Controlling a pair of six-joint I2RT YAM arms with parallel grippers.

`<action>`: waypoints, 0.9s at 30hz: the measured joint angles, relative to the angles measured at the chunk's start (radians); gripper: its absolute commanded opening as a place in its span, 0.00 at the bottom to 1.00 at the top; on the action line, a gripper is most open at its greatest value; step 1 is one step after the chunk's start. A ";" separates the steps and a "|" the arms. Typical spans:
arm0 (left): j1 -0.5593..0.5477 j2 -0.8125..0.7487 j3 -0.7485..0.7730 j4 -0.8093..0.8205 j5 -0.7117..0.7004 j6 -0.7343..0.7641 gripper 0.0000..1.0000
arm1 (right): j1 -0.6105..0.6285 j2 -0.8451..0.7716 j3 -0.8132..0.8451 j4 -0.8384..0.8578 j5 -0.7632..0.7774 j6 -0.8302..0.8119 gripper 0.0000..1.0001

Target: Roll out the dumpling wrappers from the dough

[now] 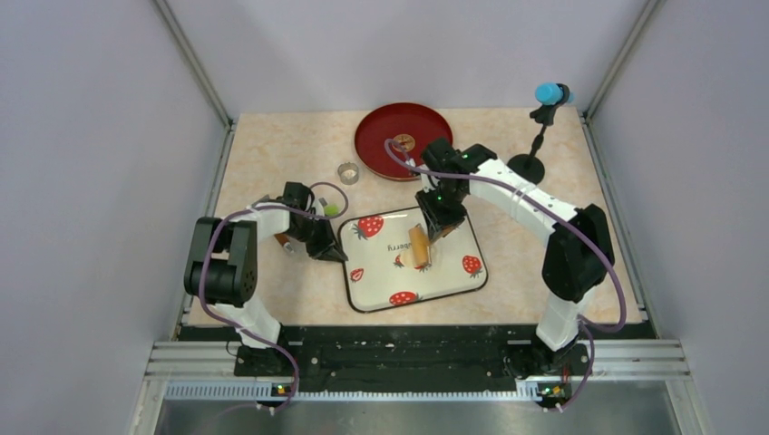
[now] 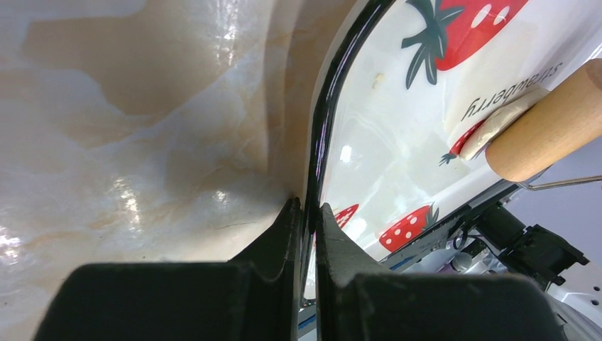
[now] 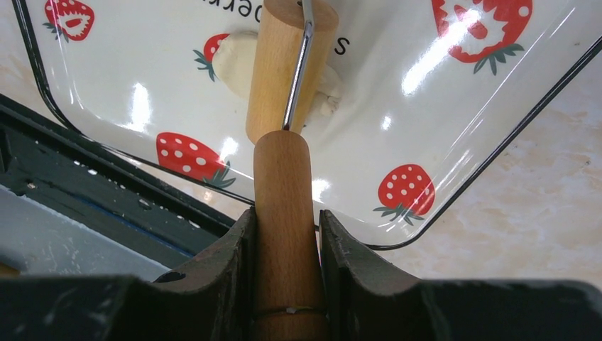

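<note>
The dough point(image 3: 236, 60) is a pale cream lump on the strawberry tray point(image 1: 442, 281), partly under the wooden roller point(image 3: 287, 67). My right gripper point(image 3: 286, 212) is shut on the roller's handle, and the roller's barrel rests on the dough point(image 2: 480, 136). From above, the roller point(image 1: 419, 246) lies near the tray's middle, just below my right gripper point(image 1: 435, 227). My left gripper point(image 2: 307, 206) is shut on the tray's black left rim point(image 2: 319, 128); from above it point(image 1: 339, 256) sits at the tray's left edge. No dumpling wrappers are in view.
A red round plate point(image 1: 426, 122) lies at the back of the table. A small metal ring point(image 1: 348, 171) stands left of it. A black stand with a blue top point(image 1: 537, 136) is at the back right. A small green object point(image 1: 332, 209) sits by the left arm.
</note>
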 measured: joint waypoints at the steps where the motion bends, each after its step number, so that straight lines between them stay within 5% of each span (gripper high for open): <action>1: 0.002 -0.002 0.000 -0.003 -0.002 0.000 0.00 | 0.000 -0.001 -0.003 0.004 -0.002 0.002 0.00; 27: 0.017 -0.009 0.016 -0.051 -0.054 0.008 0.00 | -0.043 0.044 0.035 -0.016 -0.065 0.018 0.00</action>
